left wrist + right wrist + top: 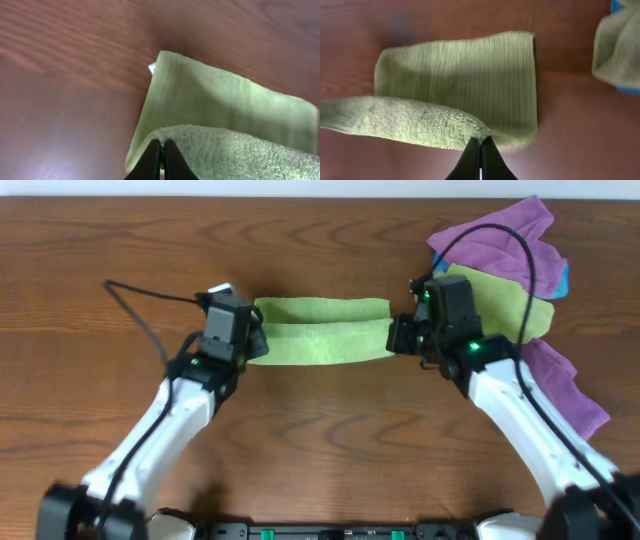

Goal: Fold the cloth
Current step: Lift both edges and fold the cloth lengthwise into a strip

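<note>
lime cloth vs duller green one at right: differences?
The lime cloth is brighter, mid-table, gripped at both ends by the left gripper and right gripper. The duller green cloth lies ungripped among purple cloths, partly under the right arm. Both are green cloths.

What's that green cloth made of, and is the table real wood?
The cloth looks like soft microfibre or terry: the wrist views show a fuzzy nap on one face and fine ribbing on the other. The table looks like wood or wood-look laminate, brown with grain streaks and a slight sheen; I cannot tell which.
</note>
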Robot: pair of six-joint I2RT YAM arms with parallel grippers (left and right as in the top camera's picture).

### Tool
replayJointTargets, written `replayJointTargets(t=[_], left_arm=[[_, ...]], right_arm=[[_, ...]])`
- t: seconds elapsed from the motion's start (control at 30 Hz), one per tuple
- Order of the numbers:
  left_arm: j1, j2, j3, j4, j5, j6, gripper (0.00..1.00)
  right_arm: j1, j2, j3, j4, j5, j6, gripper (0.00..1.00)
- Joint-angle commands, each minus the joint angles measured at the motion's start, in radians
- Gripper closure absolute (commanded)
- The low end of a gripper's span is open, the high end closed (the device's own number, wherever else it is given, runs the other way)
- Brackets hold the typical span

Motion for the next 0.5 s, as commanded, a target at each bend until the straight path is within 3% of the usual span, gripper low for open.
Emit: replayJointTargets(t=[0.0, 0.13, 0.27, 0.47], left_arm=[[0.016, 0.087, 0.008, 0.087, -0.029, 0.060, 0.94], [0.048, 0.183, 0.008, 0.251, -0.016, 0.067, 0.94], [0.087, 0.250, 0.013, 0.396, 0.103, 0.109, 0.94], [0.087, 0.257, 0.031, 0.394, 0.159, 0.167, 0.94]], right_arm=[[-0.006, 0.075, 0.008, 0.065, 0.027, -0.023, 0.99], [-0.006, 0.144, 0.008, 0.186, 0.049, -0.022, 0.98], [-0.006, 0.183, 0.008, 0.266, 0.117, -0.022, 0.98], [-0.006, 0.190, 0.008, 0.296, 0.132, -0.022, 0.98]])
